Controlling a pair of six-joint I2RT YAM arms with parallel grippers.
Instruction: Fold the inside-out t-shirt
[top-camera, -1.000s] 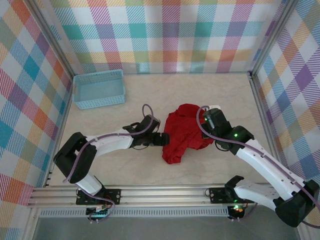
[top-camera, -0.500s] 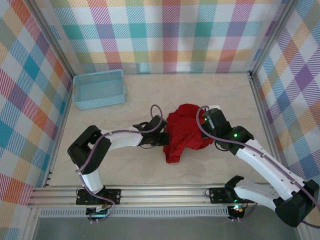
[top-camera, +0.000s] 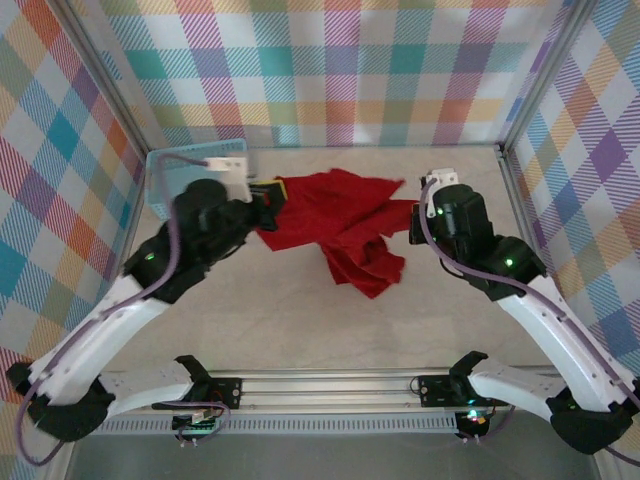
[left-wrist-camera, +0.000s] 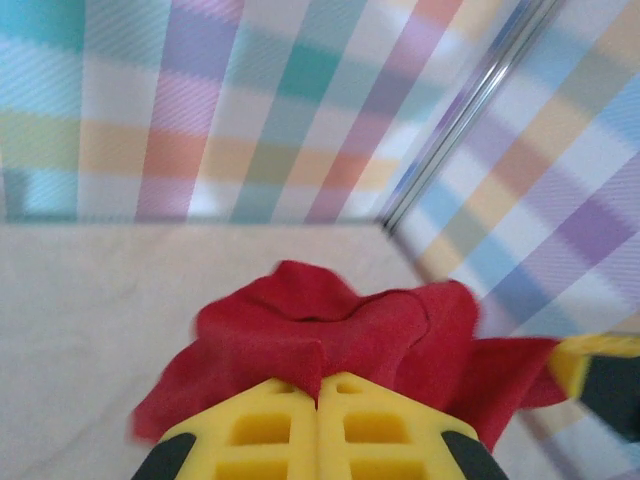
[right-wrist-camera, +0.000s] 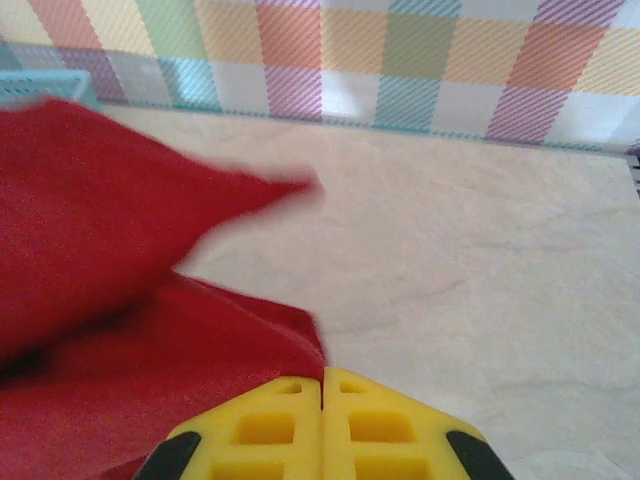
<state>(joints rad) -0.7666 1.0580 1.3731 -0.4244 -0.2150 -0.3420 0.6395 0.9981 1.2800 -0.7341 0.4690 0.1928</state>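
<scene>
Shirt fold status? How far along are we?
Done: both grasps are made, with the left end effector and right end effector each shut on the red t-shirt. In hand: the shirt is held up, stretched between them, with a bunched part hanging below. Left: all the folding. No fold is visible and it isn't laid flat.

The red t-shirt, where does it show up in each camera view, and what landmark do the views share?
Top external: t-shirt in the centre, stretched wide left to right.
Left wrist: lower middle, bunched at the left gripper tips.
Right wrist: left half, reaching the right gripper tips.
Shared landmark: the plaid far wall.
</scene>
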